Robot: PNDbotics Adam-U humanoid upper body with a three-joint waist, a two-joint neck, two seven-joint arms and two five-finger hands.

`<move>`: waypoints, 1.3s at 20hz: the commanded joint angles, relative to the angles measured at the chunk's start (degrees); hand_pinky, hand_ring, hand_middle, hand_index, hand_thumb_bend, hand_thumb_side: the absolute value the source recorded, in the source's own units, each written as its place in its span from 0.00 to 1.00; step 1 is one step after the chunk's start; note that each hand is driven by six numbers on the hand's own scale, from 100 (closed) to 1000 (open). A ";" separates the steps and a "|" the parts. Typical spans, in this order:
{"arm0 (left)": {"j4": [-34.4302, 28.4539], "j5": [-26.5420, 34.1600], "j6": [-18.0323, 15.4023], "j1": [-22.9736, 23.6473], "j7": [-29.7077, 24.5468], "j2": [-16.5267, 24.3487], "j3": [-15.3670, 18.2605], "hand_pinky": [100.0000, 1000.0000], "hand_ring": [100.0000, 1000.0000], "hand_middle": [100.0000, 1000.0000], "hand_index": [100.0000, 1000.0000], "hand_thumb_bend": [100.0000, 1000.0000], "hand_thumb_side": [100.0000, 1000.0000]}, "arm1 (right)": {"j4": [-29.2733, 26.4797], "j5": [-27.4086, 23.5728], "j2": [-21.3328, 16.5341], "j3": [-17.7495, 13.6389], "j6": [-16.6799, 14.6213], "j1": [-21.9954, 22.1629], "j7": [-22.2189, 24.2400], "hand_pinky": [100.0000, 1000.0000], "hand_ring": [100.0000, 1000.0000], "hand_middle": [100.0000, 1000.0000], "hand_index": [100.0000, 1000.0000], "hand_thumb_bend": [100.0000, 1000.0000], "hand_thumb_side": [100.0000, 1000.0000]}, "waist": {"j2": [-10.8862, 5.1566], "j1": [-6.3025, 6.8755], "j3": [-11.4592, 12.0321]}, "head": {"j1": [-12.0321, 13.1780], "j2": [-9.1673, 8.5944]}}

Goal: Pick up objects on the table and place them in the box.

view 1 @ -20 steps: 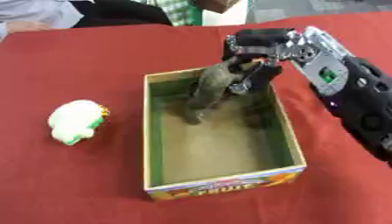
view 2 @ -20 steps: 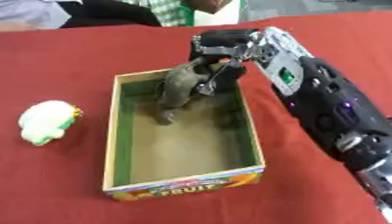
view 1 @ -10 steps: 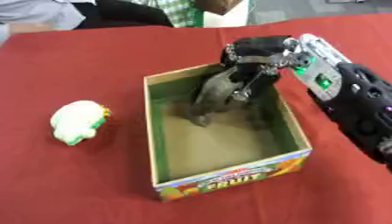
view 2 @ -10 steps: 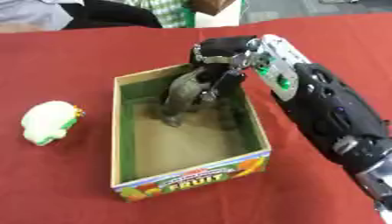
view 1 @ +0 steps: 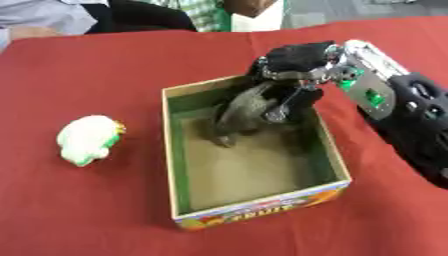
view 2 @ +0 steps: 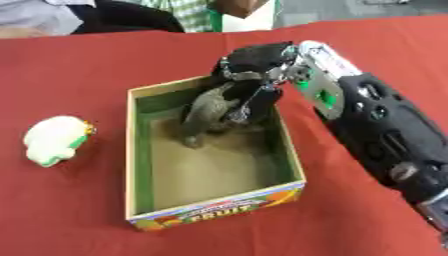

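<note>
Lower than 1 second ago, the grey toy (view 1: 243, 111) now has its bottom end on the floor of the box (view 1: 180, 185), near the far left corner. It leans tilted, its upper end toward the right hand (view 1: 293, 75). That hand reaches in from the right side, over the far right part of the box, and its dark fingers (view 2: 254, 102) are curled down around the upper part of the toy, grasping it. Silver and black forearm parts with green spots run back from the hand toward the lower right corner of both views.

Open at the top, the box has green inner walls, a tan floor and a printed front panel reading FRUIT. It sits on a red cloth (view 1: 105, 210) that covers the table, and it has turned slightly compared with the earlier frames.

A white toy (view 1: 87, 140) with green and yellow marks lies on the cloth to the left of the box, well apart from it, about where it lay before.

No left hand shows in either view.
</note>
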 commanded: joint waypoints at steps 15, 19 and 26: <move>-0.82 -14.40 2.48 -1.22 -7.82 -1.54 -0.84 0.53 0.68 0.71 0.83 0.00 0.48 | -11.23 8.82 -4.83 0.42 -9.31 -0.46 13.43 0.85 0.96 0.85 0.81 0.23 1.00 | -1.72 -0.48 -0.14 | 0.31 -0.42; -0.82 -17.72 2.87 -1.07 -7.40 -2.43 -1.68 0.53 0.68 0.70 0.83 0.00 0.48 | -6.48 10.59 -3.77 -0.07 -10.22 -0.22 14.18 0.86 0.98 0.86 0.81 0.24 1.00 | -1.54 -0.42 -0.04 | 0.33 -0.46; -0.82 -19.92 3.19 -0.84 -7.00 -3.17 -2.50 0.53 0.68 0.70 0.82 0.00 0.48 | 0.15 11.91 -1.74 -0.93 -11.98 -0.31 14.65 0.98 1.00 0.88 0.79 0.26 1.00 | -1.35 -0.33 0.09 | 0.27 -0.58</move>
